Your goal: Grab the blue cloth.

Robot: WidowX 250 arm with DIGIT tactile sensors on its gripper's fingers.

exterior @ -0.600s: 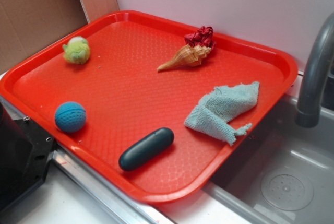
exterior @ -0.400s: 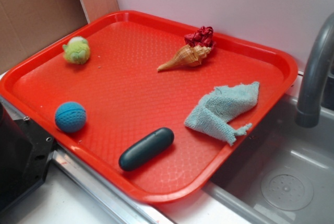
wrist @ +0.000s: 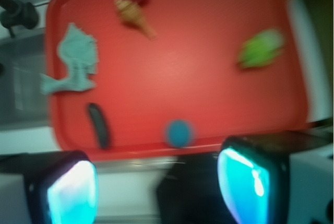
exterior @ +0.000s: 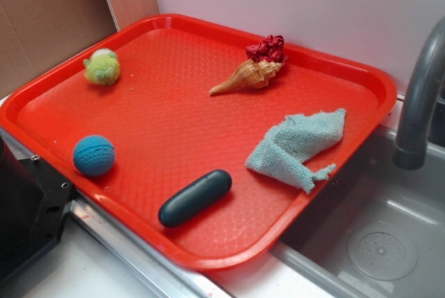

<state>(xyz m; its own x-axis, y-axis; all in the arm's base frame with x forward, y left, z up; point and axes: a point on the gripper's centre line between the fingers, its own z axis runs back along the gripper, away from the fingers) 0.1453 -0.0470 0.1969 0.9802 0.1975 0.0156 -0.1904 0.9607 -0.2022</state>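
Blue cloth [exterior: 295,146] rumpled at the right side of the red tray [exterior: 174,114], one frayed corner reaching toward the rim beside the sink [exterior: 379,242]. Untouched, not yet approached. In the wrist view, same cloth [wrist: 75,62] at upper left, far from the fingers [wrist: 73,190], which stand wide apart with nothing between them, high above the tray's near edge. Wrist view blurred, so fine detail uncertain.

Likely troubles from here:
- Long travel across the tray, with the blue ball [exterior: 93,155] and dark capsule [exterior: 195,197] nearer the start; low sweep could knock either rolling.
- Blue tones on both ball and cloth; wrong target possible.
- Thin, flat cloth on a textured surface: fingers closing too high would catch nothing; too low would scrape the tray.
- Pinch on the frayed corner alone could slip loose.
- Faucet [exterior: 421,103] close beside the cloth; wide approach from that side risks a bump.
- Shell [exterior: 249,76] behind the cloth, clear enough.
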